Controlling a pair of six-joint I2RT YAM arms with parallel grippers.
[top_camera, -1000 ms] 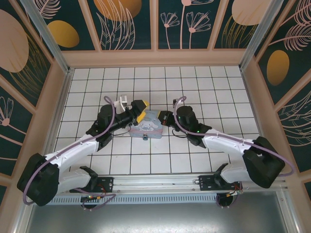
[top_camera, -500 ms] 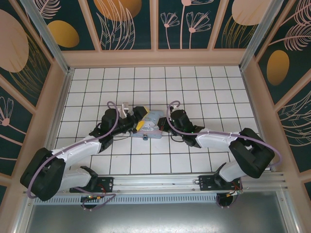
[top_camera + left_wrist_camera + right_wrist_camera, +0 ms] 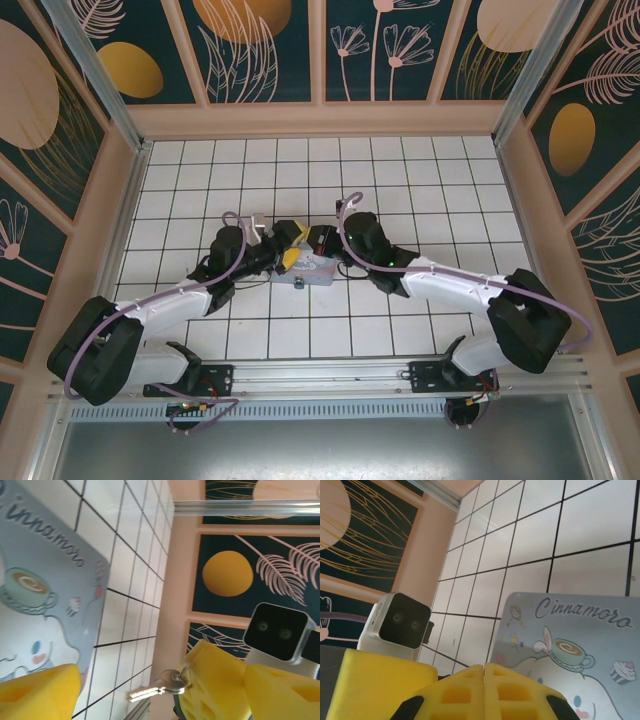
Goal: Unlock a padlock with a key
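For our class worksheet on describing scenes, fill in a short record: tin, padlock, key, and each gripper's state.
tin: pastel cartoon lid up, flat on the tiles
padlock: tiny dark shape at the tin's near edge
left gripper: open
right gripper: shut, fingers pressed together
key: on a ring, held in the yellow fingers of the right gripper

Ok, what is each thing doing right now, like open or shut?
Left gripper: jaws open wide.
Right gripper: jaws shut, the key's ring between them.
Key: bare, in no lock, gripped by its ring.
Padlock: too small to tell if locked.
Tin box: lying flat, lid on.
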